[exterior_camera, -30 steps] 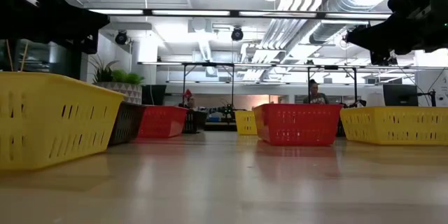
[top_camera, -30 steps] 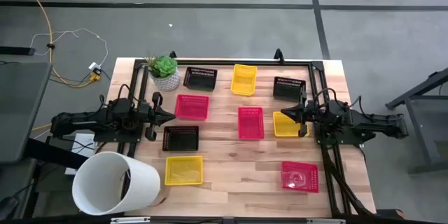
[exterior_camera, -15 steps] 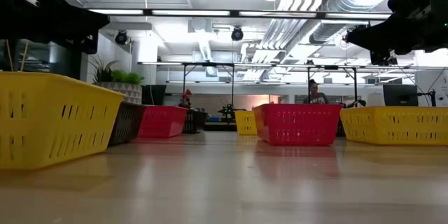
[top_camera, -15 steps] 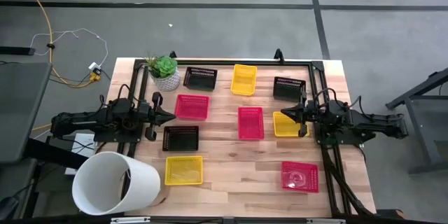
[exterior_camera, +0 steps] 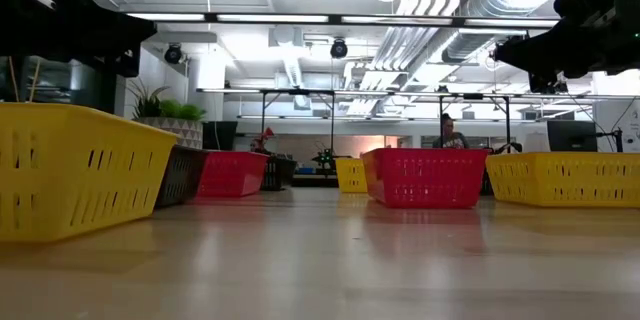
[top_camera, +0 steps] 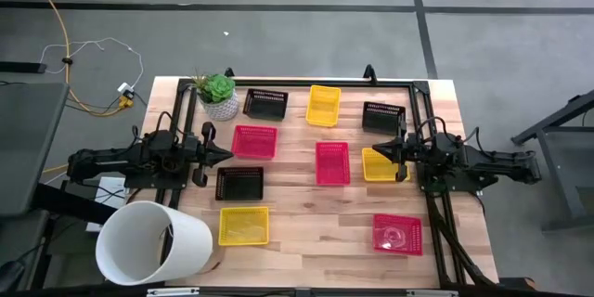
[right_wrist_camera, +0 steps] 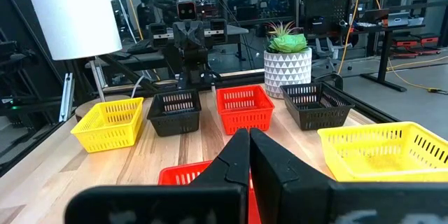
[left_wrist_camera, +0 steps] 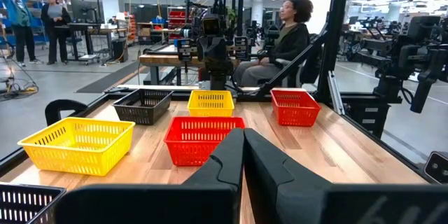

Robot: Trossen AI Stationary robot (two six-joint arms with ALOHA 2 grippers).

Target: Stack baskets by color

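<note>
Baskets (top_camera: pixel 332 162) lay scattered singly across the table (top_camera: pixel 306 251), apparently 9, none stacked. Left gripper (top_camera: pixel 225 155) hovered at the left edge, right gripper (top_camera: pixel 382 153) opposite, both pinched together, holding nothing.

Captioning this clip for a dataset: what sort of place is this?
Probably an open-plan robotics lab or workshop: exposed ceiling ducts, other robot rigs on frames behind, a seated person, and workbenches across the room.
</note>
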